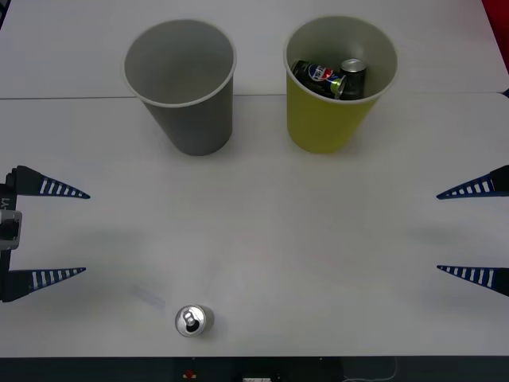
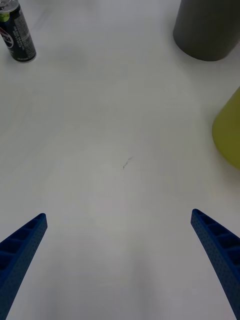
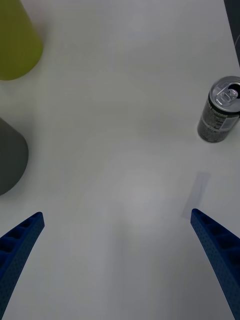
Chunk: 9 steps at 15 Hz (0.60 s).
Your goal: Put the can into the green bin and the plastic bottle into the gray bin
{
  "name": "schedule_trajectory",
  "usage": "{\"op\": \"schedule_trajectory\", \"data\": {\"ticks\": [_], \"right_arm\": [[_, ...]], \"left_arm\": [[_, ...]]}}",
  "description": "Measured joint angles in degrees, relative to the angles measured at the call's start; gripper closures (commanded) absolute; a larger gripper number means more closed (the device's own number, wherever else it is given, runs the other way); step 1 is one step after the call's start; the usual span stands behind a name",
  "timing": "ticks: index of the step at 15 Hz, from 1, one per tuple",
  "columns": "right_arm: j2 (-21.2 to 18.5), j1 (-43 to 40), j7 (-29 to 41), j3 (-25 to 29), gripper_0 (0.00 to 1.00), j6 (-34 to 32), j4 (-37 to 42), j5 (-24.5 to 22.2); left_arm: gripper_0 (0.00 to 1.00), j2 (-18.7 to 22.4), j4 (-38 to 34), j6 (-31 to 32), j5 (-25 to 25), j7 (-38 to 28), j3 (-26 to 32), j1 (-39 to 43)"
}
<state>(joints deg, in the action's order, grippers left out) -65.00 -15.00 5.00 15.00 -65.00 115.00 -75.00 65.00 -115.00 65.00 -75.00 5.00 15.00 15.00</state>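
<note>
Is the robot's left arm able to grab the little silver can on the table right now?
Probably yes. The can stands alone near the table's front edge, with bare table between it and the left gripper, whose fingers are wide open. Both bins stand at the far side, out of the way.

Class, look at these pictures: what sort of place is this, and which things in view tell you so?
Probably a robot test bench set up for sorting recyclables: a plain white table, a gray bin beside a green bin already holding cans, a loose can, and the open left claw and right claw waiting.
</note>
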Motion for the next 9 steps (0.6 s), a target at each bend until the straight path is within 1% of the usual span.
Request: {"op": "schedule_trajectory", "data": {"ticks": [2, 4, 6, 9], "right_arm": [[0.00, 0.00, 0.00, 0.00, 0.00, 0.00, 0.00, 0.00], [0.00, 0.00, 0.00, 0.00, 0.00, 0.00, 0.00, 0.00], [0.00, 0.00, 0.00, 0.00, 0.00, 0.00, 0.00, 0.00], [0.00, 0.00, 0.00, 0.00, 0.00, 0.00, 0.00, 0.00]], "left_arm": [[0.00, 0.00, 0.00, 0.00, 0.00, 0.00, 0.00, 0.00], [0.00, -1.00, 0.10, -0.04, 0.65, 0.56, 0.74, 0.16], [0.00, -1.09, 0.17, 0.25, 1.48, 2.37, 1.92, 0.38], [0.00, -1.13, 1.47, 0.69, 1.84, 3.11, 1.43, 0.46]]}}
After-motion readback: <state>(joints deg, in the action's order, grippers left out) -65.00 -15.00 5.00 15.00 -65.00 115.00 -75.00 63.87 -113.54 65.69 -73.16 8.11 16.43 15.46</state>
